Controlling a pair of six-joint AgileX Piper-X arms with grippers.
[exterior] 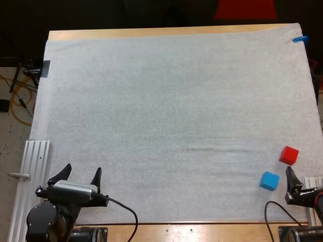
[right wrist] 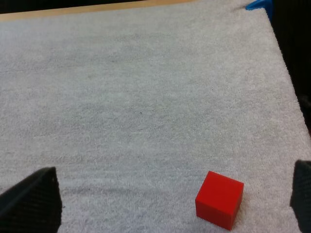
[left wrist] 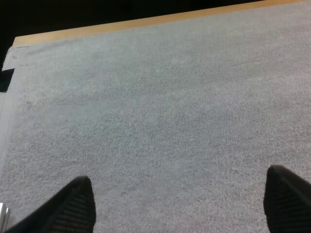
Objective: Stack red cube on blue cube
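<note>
In the high view, the red cube [exterior: 288,155] is seen on the white mat [exterior: 166,126], close to the mat's right edge. The blue cube [exterior: 269,180] is set near it, a little closer to the arms, and the two cubes are not touching. The right gripper [exterior: 303,185] is seen just beside the blue cube. In the right wrist view its fingers [right wrist: 34,201] are spread wide and nothing is held. The red cube is seen flat on the mat just ahead of them. The left gripper [exterior: 78,175] is seen at the near left corner of the mat, well apart from both cubes. Its fingers [left wrist: 73,206] are spread wide too, and nothing is held.
</note>
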